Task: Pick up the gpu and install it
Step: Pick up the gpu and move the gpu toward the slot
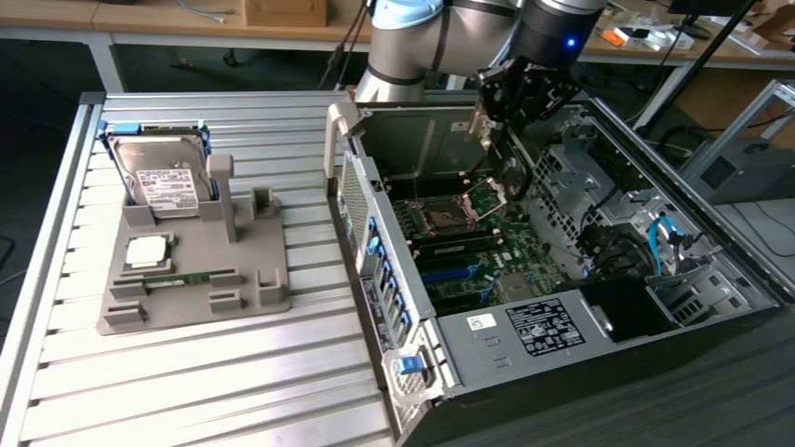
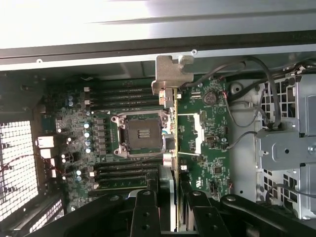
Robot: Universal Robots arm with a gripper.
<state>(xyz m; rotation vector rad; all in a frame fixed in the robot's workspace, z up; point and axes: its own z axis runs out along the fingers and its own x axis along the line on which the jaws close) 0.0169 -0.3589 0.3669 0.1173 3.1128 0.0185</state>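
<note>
While the black two-fingered gripper (image 2: pixel 173 219) hangs above it, one large black-and-grey metal computer case (image 1: pixel 522 326) lies open on its side with one green motherboard (image 2: pixel 212 148) inside. On the exterior view's left, one grey plastic holder (image 1: pixel 186 303) carries one silver boxy hard drive (image 1: pixel 162 177), one square silver processor chip (image 1: pixel 147 250) and one narrow green memory stick (image 1: pixel 186 277). The fingers clamp one thin tan-brown gpu (image 2: pixel 173 148) with a silvery bracket, edge-on over the board. Its faces are hidden, and whether it touches a slot is unclear.

Black claw (image 2: pixel 172 202), tan-edged gpu (image 2: pixel 173 74) (silvery bracket), green motherboard (image 2: pixel 210 148), grey tray (image 1: pixel 186 303), white-labelled silver hard drive (image 1: pixel 164 179).
</note>
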